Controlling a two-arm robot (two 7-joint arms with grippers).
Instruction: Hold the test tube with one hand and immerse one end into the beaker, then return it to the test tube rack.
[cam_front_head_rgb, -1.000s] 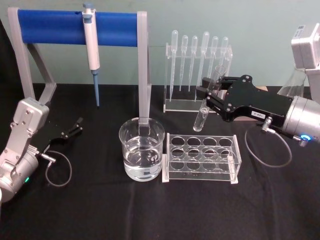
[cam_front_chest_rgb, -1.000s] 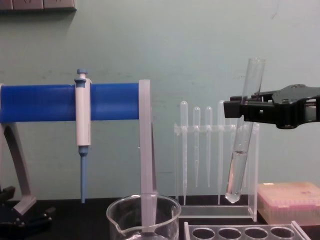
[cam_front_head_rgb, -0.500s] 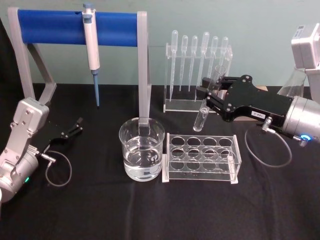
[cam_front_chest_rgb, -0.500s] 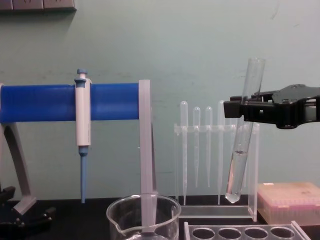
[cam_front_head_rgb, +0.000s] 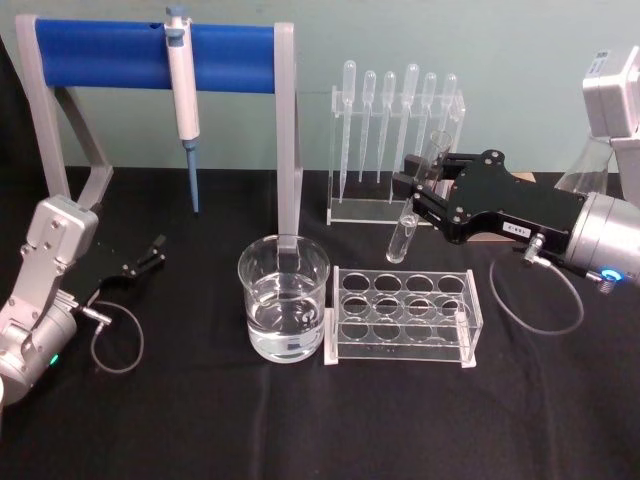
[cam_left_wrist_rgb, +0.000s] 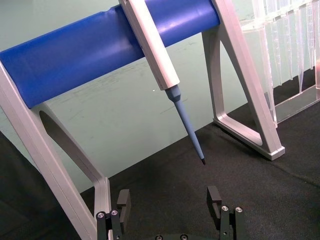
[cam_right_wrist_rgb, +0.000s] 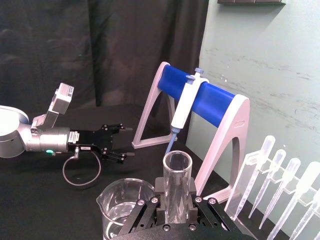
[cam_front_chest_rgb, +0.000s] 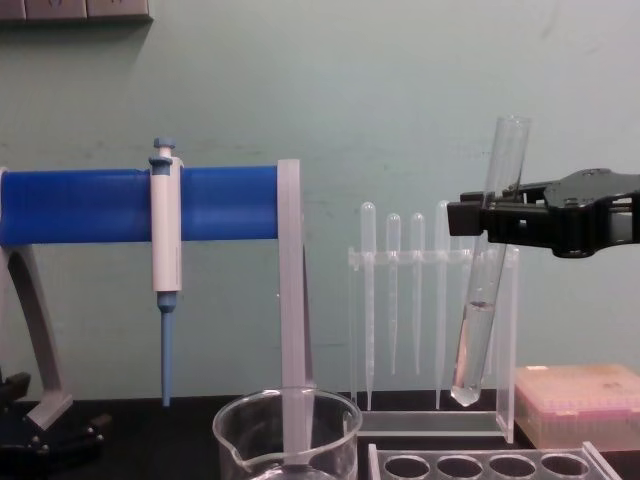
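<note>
pinches the test tube (cam_front_chest_rgb: 476, 340) in its upper part with the right gripper (cam_front_head_rgb: 415, 197), fingers pressed on the glass, open end up and round end down. hangs it in the air, tilted, above the far side of the rack (cam_front_head_rgb: 400, 348), touching nothing below, with the beaker (cam_front_head_rgb: 250, 300) just beside the rack on its left. parks the left gripper (cam_front_head_rgb: 153, 252) low over the table (cam_front_head_rgb: 200, 420) at the far left, fingers spread and holding nothing. cannot tell whether the dip or the return is the step in hand; probably 1 of the 2. for the dip: carry left at this height until the round end sits over the middle of the beaker, then lower straight, clear of rim and spout, and stop short of the bottom. for the return: straighten the tilt first, line the round end up over 1 hole, go down slowly, and let go only once seated. from the chest view, reads the lean and a liquid line low inside the tube, both hard to judge from the head view; from the head view, gets the layout of beaker, rack and its 12 holes; from the right wrist view, looks down on the tube's open mouth between the fingers.
</note>
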